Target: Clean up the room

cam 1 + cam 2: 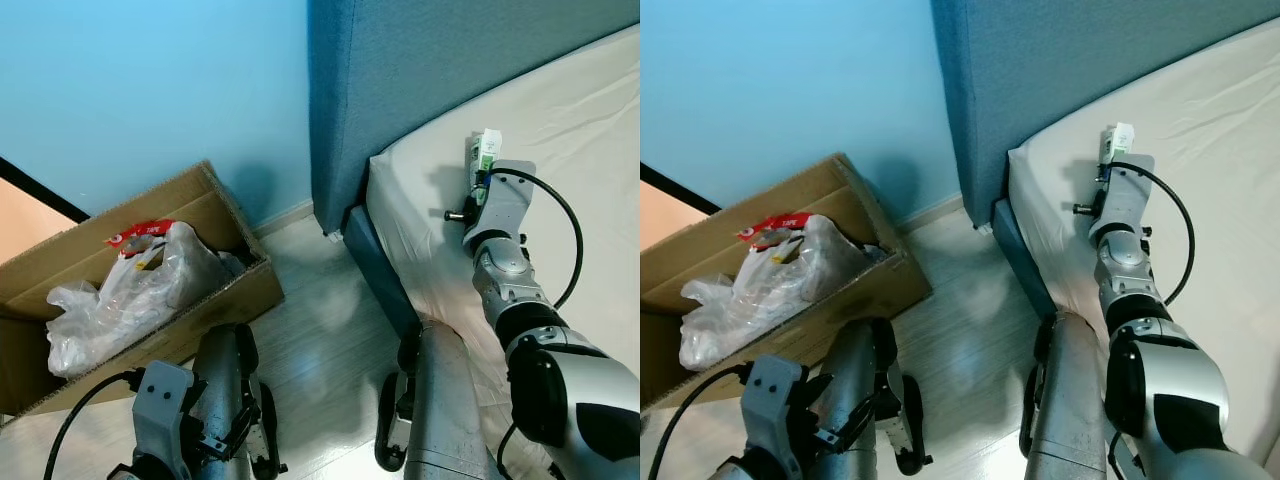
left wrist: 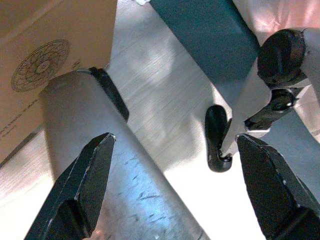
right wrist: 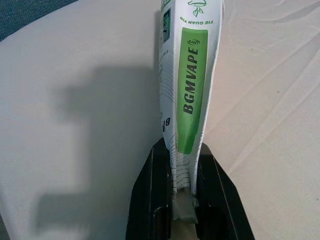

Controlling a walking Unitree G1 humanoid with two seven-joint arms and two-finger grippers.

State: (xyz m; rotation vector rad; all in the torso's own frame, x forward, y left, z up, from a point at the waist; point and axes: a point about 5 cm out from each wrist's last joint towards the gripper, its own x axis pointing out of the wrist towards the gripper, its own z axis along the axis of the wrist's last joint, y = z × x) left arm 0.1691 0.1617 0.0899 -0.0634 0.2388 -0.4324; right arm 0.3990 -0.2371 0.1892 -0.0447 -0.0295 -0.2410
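Cardboard box [image 1: 215,215], brown and open-topped, sits well away across our body from our right gripper [image 3: 182,172], clamped on a slim white-and-green pouch [image 3: 187,80] held lengthwise beyond its fingers.

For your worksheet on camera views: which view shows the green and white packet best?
The right wrist view: the packet is close up, lettering readable, pinched in the right gripper. Both eye views show it small and far off, above the bed.

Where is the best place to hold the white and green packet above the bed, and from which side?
By its flat lower end, as the right gripper does now: the packet is thin and flat, so the fingers should probably close on its two broad faces, coming from the bed's edge.
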